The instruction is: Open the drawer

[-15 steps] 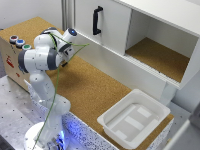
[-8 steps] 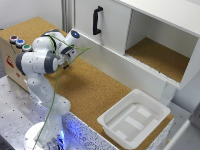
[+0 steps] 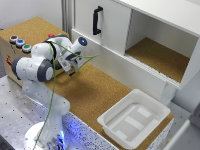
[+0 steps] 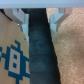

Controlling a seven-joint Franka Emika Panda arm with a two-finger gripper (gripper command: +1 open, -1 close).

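The cork-topped button box (image 3: 11,52) stands at the exterior view's left, with coloured buttons (image 3: 20,42) on top. My arm covers the side of it that faces the gripper, so only part of the drawer and its black bar handle shows in the exterior view. My gripper (image 3: 70,69) points down close beside the box. In the wrist view the gripper (image 4: 39,19) is closed on the handle, its white fingers (image 4: 20,16) apart. Between them runs a wide dark band (image 4: 39,50); it is the handle. Beside the band is a tan face with a blue pattern (image 4: 12,57).
A tall white cabinet door with a vertical black handle (image 3: 96,20) stands behind the gripper. An open cabinet compartment (image 3: 160,55) is at the exterior view's right. A white plastic tray (image 3: 150,102) lies on the cork floor (image 3: 95,90) at the front right.
My hand has shifted at the same height toward the exterior view's right, staying close to the box. The drawer has slid further out with it.
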